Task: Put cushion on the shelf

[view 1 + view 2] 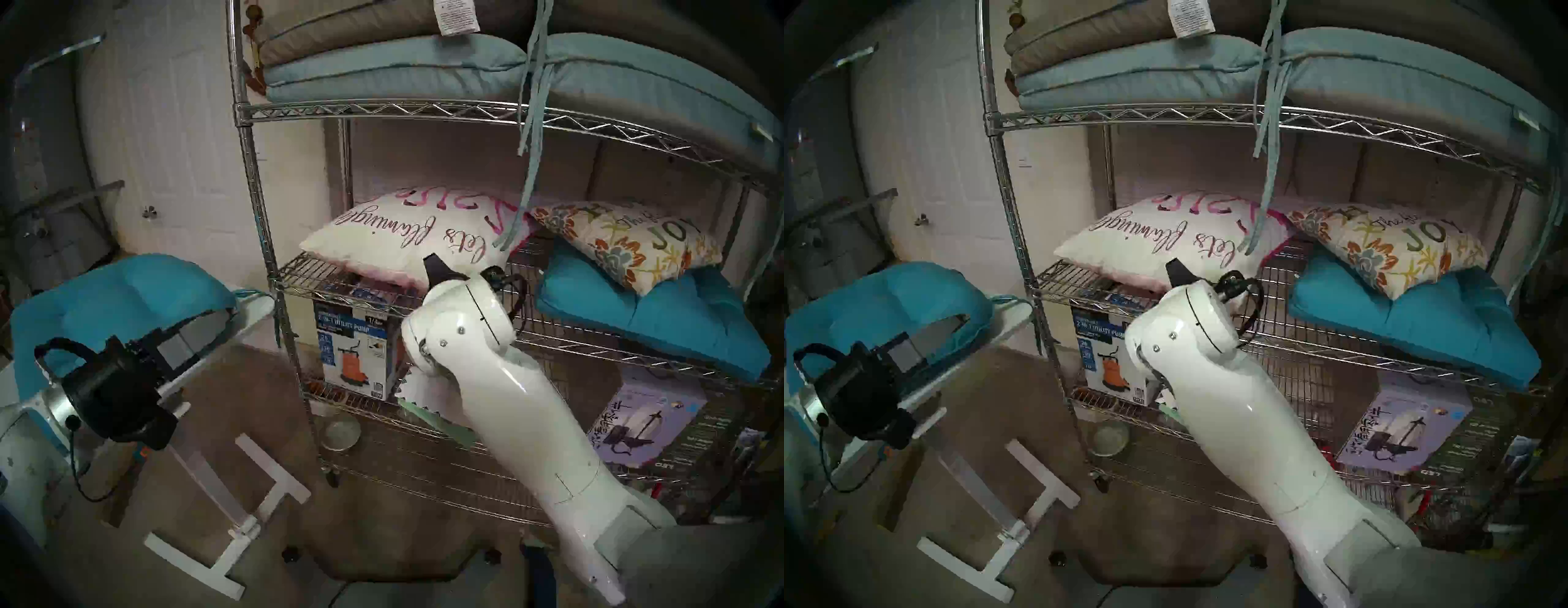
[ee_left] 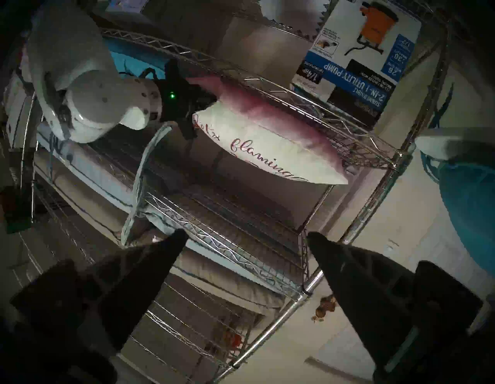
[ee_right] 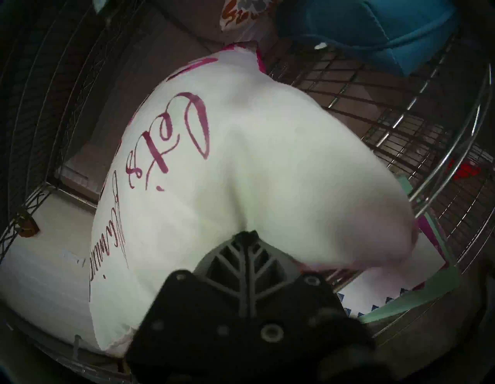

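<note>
At the centre of the head views, the right gripper (image 1: 432,265) reaches into the middle tier of the shelf (image 1: 382,111), its jaws clenched on the near edge of the white flamingo cushion (image 1: 403,237). The right wrist view shows fabric puckered into a crease running to the fingertips, which indicates a pinch on the cover and not a grasp around the body; a soft cushion is too thick for a full grasp, so an edge pinch is the practical hold. The cushion lies on the wire tier at centre frame, with its left corner resting inside the tier's front left edge. To the right of frame, a floral cushion (image 1: 623,242) rests on a blue seat cushion (image 1: 662,322), leaving the left half of the tier as the free bay, which explains the chosen position. A teal tie strap (image 1: 526,178) hangs from the upper tier's cushions just in front of the flamingo cushion and could snag. At lower left of frame, the left gripper (image 2: 245,236) hangs with jaws released and empty, well apart from the shelf, near another blue cushion (image 1: 123,297) on the white tabletop (image 1: 254,316), presumably waiting for its turn.
</note>
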